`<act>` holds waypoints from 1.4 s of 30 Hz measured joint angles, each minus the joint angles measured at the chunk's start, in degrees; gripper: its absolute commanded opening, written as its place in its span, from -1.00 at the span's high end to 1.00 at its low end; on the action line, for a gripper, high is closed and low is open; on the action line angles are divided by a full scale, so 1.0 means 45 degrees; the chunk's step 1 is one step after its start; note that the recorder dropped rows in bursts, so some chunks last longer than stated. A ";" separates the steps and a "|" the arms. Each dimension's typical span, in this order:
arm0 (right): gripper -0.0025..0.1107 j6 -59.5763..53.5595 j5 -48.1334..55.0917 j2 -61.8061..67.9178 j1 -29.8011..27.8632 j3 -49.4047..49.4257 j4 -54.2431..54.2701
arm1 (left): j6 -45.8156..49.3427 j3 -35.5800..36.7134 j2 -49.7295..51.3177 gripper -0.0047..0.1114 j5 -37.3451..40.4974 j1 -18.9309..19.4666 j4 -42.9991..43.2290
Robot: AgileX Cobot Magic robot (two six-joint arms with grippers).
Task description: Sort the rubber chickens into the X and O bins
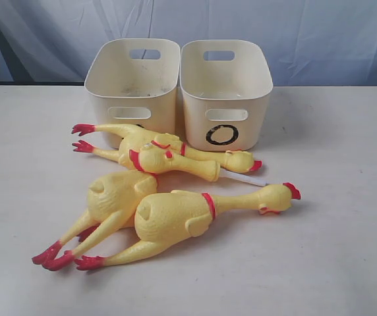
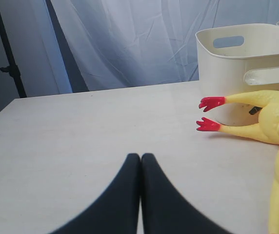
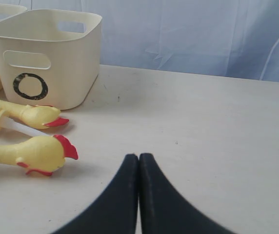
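Two cream plastic bins stand side by side near the table's far edge, their walls touching or nearly so. Both are smooth tubs with rounded corners and slot handles. The O bin [image 1: 198,112] shows a black ring [image 1: 222,134] on its front. The second bin [image 1: 103,99], nearer the table's left edge, has its mark almost wholly hidden by the chickens.

The chickens lie in an overlapping pile in the middle of the table [image 1: 347,250], just in front of the bins. All are glossy yellow rubber, long and limp, with red feet and neck bands.
- The back chicken [image 1: 119,133] lies along the bins' fronts, its feet toward the left edge and its head before the O bin.
- A neck piece [image 1: 175,164] rests across the back chicken, and a white tube [image 1: 241,178] sticks out of its narrow end.
- A headless body [image 1: 113,194] lies closer to the near edge, partly under the front chicken [image 1: 175,217].
- The front chicken's red-combed head points toward the right edge.

The table is pale, matt and faintly scuffed. Behind it hangs creased bluish-white cloth, with a dark stand [image 2: 8,48] beside it.

The left hand [image 2: 140,163] is closed and empty, its black curved fingers pressed together. Bare table lies between it and the back chicken's feet. The right hand [image 3: 138,163] is also closed on nothing, with bare table between it and the front chicken's head.
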 measured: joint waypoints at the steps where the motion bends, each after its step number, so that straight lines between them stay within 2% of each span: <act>1: 0.96 0.0000 0.0000 0.0000 0.0000 0.0000 0.0000 | 0.0000 0.0000 0.0000 0.91 0.0000 0.0000 0.0000; 19: 0.96 0.0000 -0.0061 0.0000 0.0000 0.0000 -0.0083 | 0.0000 0.0000 0.0000 0.91 0.0000 0.0000 0.0000; 28: 0.96 0.0000 -0.1833 0.0000 0.0000 0.0000 -0.0039 | 0.0000 0.0000 0.0000 0.91 0.0000 0.0000 0.0000; 39: 0.96 0.0000 -0.2077 0.0000 0.0000 0.0000 -0.0039 | 0.0000 0.0000 0.0000 0.91 0.0000 0.0000 0.0024; 42: 0.96 0.0120 -0.2577 0.0000 0.0000 0.0021 0.0689 | 0.0000 0.0000 0.0000 0.91 0.0000 0.0000 0.0024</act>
